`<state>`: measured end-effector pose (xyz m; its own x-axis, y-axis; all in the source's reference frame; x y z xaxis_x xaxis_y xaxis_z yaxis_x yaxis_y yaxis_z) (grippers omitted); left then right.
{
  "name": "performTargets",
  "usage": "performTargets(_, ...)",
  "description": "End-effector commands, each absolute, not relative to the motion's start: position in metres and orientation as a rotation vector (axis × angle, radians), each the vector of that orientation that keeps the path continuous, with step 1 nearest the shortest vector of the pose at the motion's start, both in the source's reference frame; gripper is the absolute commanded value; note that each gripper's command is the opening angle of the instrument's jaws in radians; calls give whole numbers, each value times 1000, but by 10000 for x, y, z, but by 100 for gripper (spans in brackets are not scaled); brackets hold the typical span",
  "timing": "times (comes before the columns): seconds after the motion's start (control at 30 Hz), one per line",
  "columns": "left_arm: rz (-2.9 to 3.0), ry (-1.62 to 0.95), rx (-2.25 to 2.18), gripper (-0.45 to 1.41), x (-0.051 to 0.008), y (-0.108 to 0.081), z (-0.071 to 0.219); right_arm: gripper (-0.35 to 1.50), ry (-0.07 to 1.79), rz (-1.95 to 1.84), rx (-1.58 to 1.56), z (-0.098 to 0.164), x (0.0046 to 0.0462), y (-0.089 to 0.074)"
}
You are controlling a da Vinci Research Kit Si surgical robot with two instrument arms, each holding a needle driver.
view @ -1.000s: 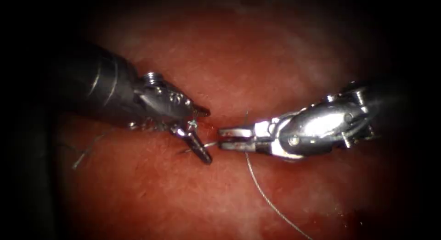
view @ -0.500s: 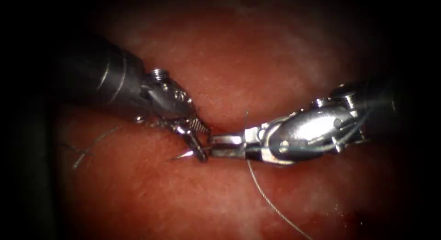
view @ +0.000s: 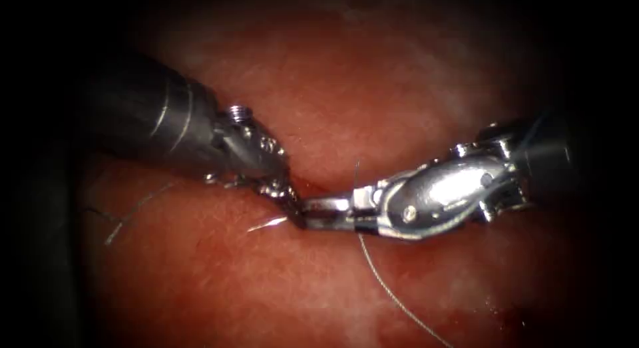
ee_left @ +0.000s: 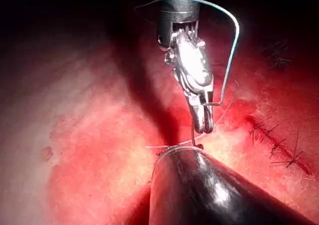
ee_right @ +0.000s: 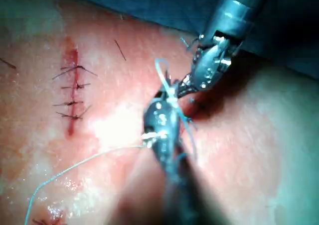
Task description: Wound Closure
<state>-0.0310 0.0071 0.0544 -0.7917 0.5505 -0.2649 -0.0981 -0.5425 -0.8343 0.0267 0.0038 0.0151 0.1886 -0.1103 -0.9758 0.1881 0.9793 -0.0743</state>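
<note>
needle [view: 269, 223] is gripped by left hand [view: 291, 200] & right hand [view: 313, 211]; slip risked at 9 o'clock tip if both released.

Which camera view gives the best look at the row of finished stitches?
The right wrist view: the finished stitches lie unobstructed, each crossing thread distinct along the closed cut. The left wrist view shows dark stitches at an oblique angle. The endoscope view shows loose thread ends left of the tools.

blue drape [ee_right: 149, 6] behind, dark surround elsewhere
</note>
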Motion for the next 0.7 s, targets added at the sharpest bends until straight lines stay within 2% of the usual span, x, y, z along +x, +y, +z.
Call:
performTargets(0.03,2324,-1235,-725,-45,-313,63,548,2,1358,-161,100,154,273,29)
performTargets(0.1,2281,-1235,-729,-45,-312,64,546,58,1342,-74,133,152,273,28)
performTargets(0.13,2258,-1238,-734,-45,-312,63,546,80,1330,-28,158,152,274,27)
performTargets(0.17,2246,-1232,-747,-45,-312,62,545,100,1321,1,172,151,274,27)
performTargets(0.2,2224,-1224,-766,-45,-312,60,544,107,1311,17,172,151,274,27)
performTargets(0.33,2168,-1144,-877,-45,-312,54,539,124,1270,155,193,149,272,29)
performTargets(0.57,2051,-972,-1039,-45,-317,38,534,134,1275,384,97,140,251,41)
performTargets(0.63,1994,-940,-1085,-45,-317,33,532,132,1290,429,62,136,244,44)
performTargets(0.7,1955,-911,-1115,-45,-318,27,530,122,1295,463,34,133,235,45)
